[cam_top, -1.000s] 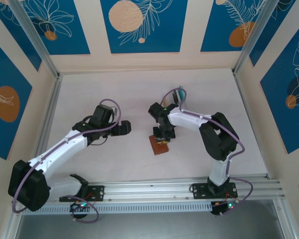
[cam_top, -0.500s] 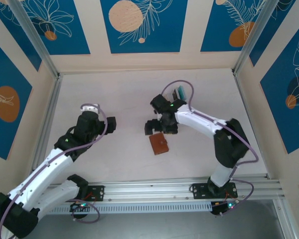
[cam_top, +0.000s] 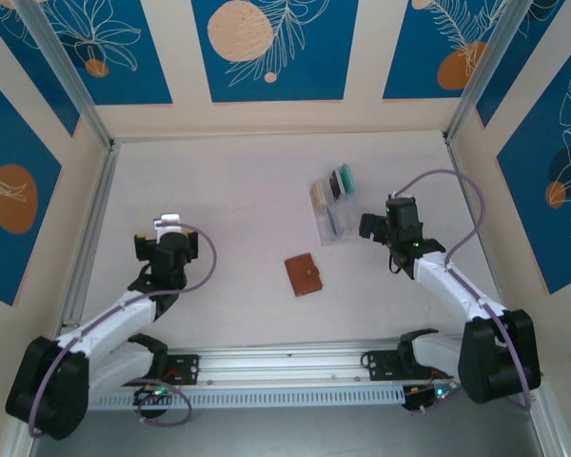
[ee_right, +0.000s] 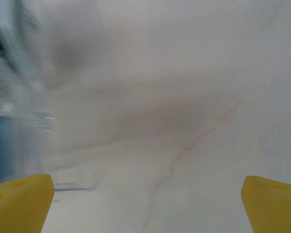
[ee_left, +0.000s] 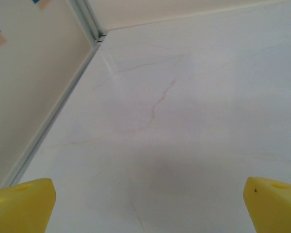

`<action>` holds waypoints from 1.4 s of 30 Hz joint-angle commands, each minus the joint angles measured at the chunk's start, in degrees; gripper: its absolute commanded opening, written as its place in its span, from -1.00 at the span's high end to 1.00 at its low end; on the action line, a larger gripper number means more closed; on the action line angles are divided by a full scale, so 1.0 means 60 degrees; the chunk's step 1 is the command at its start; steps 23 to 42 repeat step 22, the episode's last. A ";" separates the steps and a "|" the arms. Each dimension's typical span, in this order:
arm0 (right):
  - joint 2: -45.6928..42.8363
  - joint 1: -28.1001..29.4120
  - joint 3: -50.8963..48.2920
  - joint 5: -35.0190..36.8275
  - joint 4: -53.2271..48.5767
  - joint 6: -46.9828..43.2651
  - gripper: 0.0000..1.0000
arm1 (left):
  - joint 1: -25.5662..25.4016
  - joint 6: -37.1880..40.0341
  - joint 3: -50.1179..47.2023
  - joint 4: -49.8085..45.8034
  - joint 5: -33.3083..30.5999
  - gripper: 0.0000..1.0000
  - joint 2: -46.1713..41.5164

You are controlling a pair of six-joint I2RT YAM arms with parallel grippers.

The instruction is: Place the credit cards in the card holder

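Top view. Both arms are pulled back toward their own sides. A second ago the right fingers point(cam_top: 375, 227) stood partly closed right over the card holder point(cam_top: 303, 276), with the left fingers point(cam_top: 171, 238) near it. Now the card holder lies alone on the table point(cam_top: 228, 190), closed, snap tab across its front. It sits between the two sets of fingers, well apart from both. The right fingers have spread wide in that second, and the left fingers are as wide as before. Neither set holds anything.

The clear rack point(cam_top: 330, 214) stands just beside the right fingers, on their inner side. The credit cards point(cam_top: 335, 187) we can see are in it: cream, black, teal and a blue one nearer the arm bases. Whether any card is already inside the closed holder, we cannot tell.

Left wrist view. The left fingers point(ee_left: 20, 206) show as two yellow tips at the lower corners, far apart. Between and ahead of them there is bare table, running to a corner of the enclosure.

Right wrist view. The right fingers point(ee_right: 19, 203) are also spread, with nothing between them. The picture is smeared, so we judge the arm is in motion. A blurred clear shape with a teal edge, likely the rack point(ee_right: 12, 102), sits off the left fingertip.

Our reading: the holder has been let go and the arms have backed off. With cards left in the rack and the holder shut, the task looks unfinished.
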 commanded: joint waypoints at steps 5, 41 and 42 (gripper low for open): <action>0.1230 -0.1285 -0.1772 -0.0517 0.6454 -0.0801 -0.99 | 0.1321 0.1044 -0.0269 0.5366 0.1275 -0.99 0.3069; 0.3212 -0.0918 -0.0952 -0.0920 0.7102 -0.1646 -0.99 | 0.2665 0.0836 -0.0056 0.6892 0.4504 -0.99 0.5060; 0.3212 -0.0918 -0.0952 -0.0920 0.7102 -0.1646 -0.99 | 0.2665 0.0836 -0.0056 0.6892 0.4504 -0.99 0.5060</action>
